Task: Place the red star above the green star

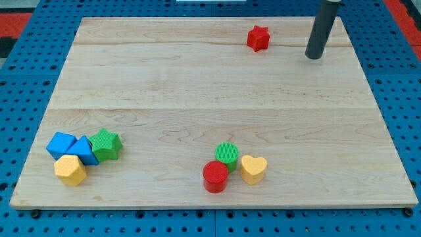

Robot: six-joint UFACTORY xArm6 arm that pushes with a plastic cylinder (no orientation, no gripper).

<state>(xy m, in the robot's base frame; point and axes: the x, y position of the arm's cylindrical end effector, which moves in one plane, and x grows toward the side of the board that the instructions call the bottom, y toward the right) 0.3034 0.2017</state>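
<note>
The red star (258, 38) lies near the view's top, right of centre, on the wooden board (210, 99). The green star (106, 145) sits at the view's lower left, touching a blue block. My tip (314, 56) is the lower end of the dark rod at the view's upper right. It stands to the right of the red star with a gap between them, and far from the green star.
Two blue blocks (61, 144) (83, 149) and a yellow hexagon (70, 170) cluster beside the green star. A green cylinder (227, 154), a red cylinder (215, 176) and a yellow heart (253, 168) group at the bottom centre.
</note>
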